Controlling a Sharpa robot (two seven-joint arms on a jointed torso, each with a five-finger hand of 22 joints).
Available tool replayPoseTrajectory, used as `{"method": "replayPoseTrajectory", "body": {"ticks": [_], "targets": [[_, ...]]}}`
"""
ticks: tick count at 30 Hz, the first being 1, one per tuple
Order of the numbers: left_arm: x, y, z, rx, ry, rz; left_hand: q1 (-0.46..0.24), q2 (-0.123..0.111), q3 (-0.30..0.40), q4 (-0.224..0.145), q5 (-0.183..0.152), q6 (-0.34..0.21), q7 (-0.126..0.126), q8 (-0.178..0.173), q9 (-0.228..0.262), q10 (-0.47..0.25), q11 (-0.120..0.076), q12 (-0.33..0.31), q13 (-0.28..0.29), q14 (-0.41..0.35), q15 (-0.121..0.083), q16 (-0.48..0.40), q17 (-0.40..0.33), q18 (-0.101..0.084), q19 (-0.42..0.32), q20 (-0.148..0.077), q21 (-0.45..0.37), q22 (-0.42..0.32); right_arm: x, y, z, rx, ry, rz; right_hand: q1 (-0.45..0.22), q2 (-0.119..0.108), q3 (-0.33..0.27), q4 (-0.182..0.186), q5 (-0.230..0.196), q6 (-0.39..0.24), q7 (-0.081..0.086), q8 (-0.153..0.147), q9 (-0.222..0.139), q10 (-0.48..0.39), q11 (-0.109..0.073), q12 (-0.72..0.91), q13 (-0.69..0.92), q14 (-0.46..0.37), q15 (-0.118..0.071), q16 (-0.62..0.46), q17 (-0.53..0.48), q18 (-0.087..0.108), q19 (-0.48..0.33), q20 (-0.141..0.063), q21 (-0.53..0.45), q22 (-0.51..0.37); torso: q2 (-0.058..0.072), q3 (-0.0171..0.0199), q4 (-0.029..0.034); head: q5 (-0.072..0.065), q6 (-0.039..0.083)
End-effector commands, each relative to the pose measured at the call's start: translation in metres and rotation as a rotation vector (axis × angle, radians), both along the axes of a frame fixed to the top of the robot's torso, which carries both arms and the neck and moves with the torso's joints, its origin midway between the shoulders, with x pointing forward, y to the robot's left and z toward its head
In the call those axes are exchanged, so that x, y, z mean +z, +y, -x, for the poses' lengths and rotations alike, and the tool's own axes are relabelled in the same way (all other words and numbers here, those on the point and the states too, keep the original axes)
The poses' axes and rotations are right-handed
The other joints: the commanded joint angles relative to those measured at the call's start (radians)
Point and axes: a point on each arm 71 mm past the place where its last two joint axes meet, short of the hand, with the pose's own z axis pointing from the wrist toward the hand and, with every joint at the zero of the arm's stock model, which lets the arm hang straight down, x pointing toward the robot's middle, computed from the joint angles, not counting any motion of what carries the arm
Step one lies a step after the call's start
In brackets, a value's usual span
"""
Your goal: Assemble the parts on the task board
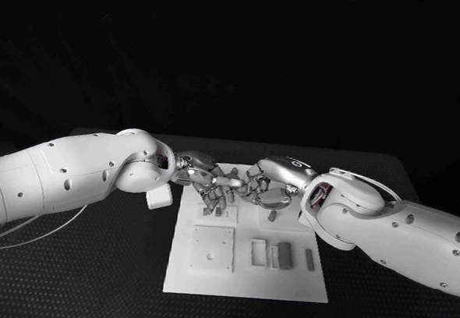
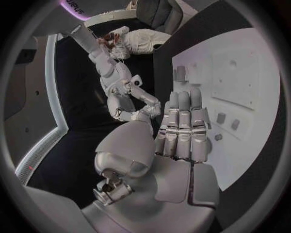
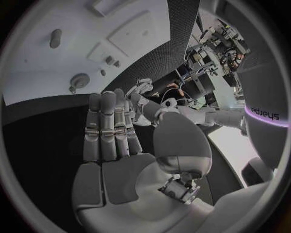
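The white task board (image 1: 293,288) lies mid-table. On it are a raised square plate (image 1: 213,249) and four small parts (image 1: 283,254) beside it. My left hand (image 1: 203,178) and right hand (image 1: 269,187) hover close together over the board's far end, fingertips nearly meeting. In the left wrist view the left hand (image 2: 182,131) has straight fingers side by side and holds nothing; the board (image 2: 254,58) lies beyond it with a small peg (image 2: 181,73). The right hand (image 3: 109,131) is likewise flat and empty, short of the board (image 3: 36,82), which carries a round part (image 3: 79,80).
Dark textured table (image 1: 81,266) surrounds the board on all sides. Both white forearms (image 1: 57,181) slant in over the table's left and right sides. Small parts (image 2: 228,121) sit on the board near the left hand's fingertips.
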Motion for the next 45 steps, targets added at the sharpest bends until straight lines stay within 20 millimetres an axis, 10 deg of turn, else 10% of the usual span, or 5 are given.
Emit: {"method": "replayPoseTrajectory", "body": {"ticks": [1,12,29,45], "targets": [[0.002,-0.004,0.002,-0.017,0.016,0.020,0.059,-0.009,0.034,-0.001,0.004,-0.002,-0.004,-0.001,0.005,-0.007,0.000,-0.008,0.006,-0.007,-0.003,0.010,-0.003,0.019,0.007,0.003,-0.007,0.004,-0.001,0.003,0.002,0.022,0.009,0.003,-0.002,0.009,0.004,-0.001,0.007,0.007,-0.002,0.003,0.000,-0.001,0.002,-0.005,0.002,-0.003,-0.004,0.005,-0.002,0.006,0.001,-0.002,0.004,0.022,0.000,-0.0005,0.0009,0.000,-0.001],[0.002,-0.004,0.002,-0.015,0.015,0.021,0.223,-0.067,0.209,-0.016,0.003,-0.001,-0.004,-0.002,0.018,-0.006,0.001,-0.015,0.023,-0.013,0.000,0.024,-0.010,0.016,0.005,0.005,-0.015,0.013,0.000,0.005,0.004,0.030,0.014,-0.002,-0.002,0.009,0.004,-0.001,0.007,0.006,-0.002,0.003,0.001,-0.001,0.002,-0.005,0.002,-0.003,-0.003,0.005,-0.002,0.006,0.000,-0.002,0.004,0.022,0.000,0.0004,0.0005,0.000,-0.003],[0.002,-0.002,0.001,-0.001,0.019,0.027,0.255,-0.064,0.237,-0.028,0.004,0.003,-0.006,-0.001,0.023,-0.005,0.000,-0.015,0.027,-0.013,-0.001,0.028,-0.011,0.015,0.004,0.005,-0.016,0.016,-0.003,0.000,0.000,0.010,0.015,0.009,-0.003,0.010,0.004,-0.001,0.007,0.006,-0.001,0.002,0.001,-0.001,0.002,-0.006,0.003,-0.004,-0.003,0.005,-0.002,0.006,0.000,-0.001,0.004,0.022,-0.001,0.0004,0.0002,-0.004,-0.005],[0.001,0.010,-0.001,0.026,0.016,0.015,0.317,-0.112,0.283,-0.082,0.004,0.019,-0.012,0.002,0.027,0.008,-0.004,-0.013,0.032,-0.006,-0.003,0.037,-0.014,0.012,0.011,0.004,-0.015,0.015,-0.007,-0.013,-0.008,-0.044,0.020,0.042,-0.005,0.006,0.003,-0.001,0.006,0.004,-0.001,0.002,0.002,-0.002,0.003,-0.007,0.004,-0.004,-0.003,0.006,-0.003,0.006,-0.001,-0.001,0.004,0.022,-0.001,0.0004,0.0006,-0.007,-0.007]]}}
